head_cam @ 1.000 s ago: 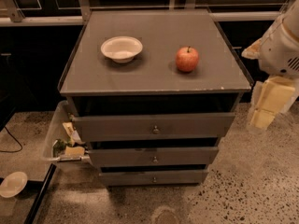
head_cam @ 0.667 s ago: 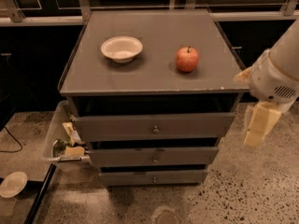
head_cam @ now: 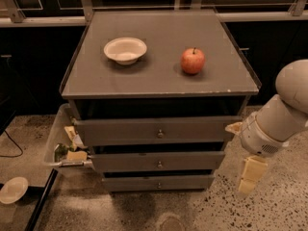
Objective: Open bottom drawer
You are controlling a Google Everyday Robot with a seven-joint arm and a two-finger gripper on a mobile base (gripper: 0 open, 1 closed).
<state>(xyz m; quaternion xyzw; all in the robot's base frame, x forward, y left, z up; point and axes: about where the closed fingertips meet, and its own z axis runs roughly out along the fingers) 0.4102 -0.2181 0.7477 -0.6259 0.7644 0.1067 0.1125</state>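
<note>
Step in hand is the approach, no contact yet. The gripper (head_cam: 251,175) hangs at about 4 o'clock in frame, off the right side of the cabinet (head_cam: 243,105). It points down at the floor (head_cam: 211,211), near the right ends of the lower drawer fronts but apart from them. It is spread wide. The bottom drawer (head_cam: 139,183) is at 6 o'clock in frame, lowest of three grey fronts and looks shut, with its small round knob (head_cam: 159,185) at centre. From the gripper the knob lies at roughly 9 o'clock, well apart, so the judgement is that most of the task is left.

To do it well, bring the gripper round to the cabinet front, turn it to face the drawer and level it with the knob. Come in straight, straddle the knob, pinch it firmly, then pull straight out toward 6 o'clock along the drawer's run, with no sideways drag. The middle drawer (head_cam: 130,161) has its own knob (head_cam: 159,164) just above at 12 o'clock, so height must be checked before closing. The knob is small and likely slippery, so a shallow pinch may pop off. The floor is close under the drawer, so keep the gripper off it. The arm (head_cam: 274,121) sits near the right end of the top drawer (head_cam: 120,132) and should swing wide of that corner. A jolt could roll the apple (head_cam: 193,60) on the worktop (head_cam: 163,81); the bowl (head_cam: 125,49) matters less. The plastic bin (head_cam: 54,146) at the cabinet's 9 o'clock is out of the path.
</note>
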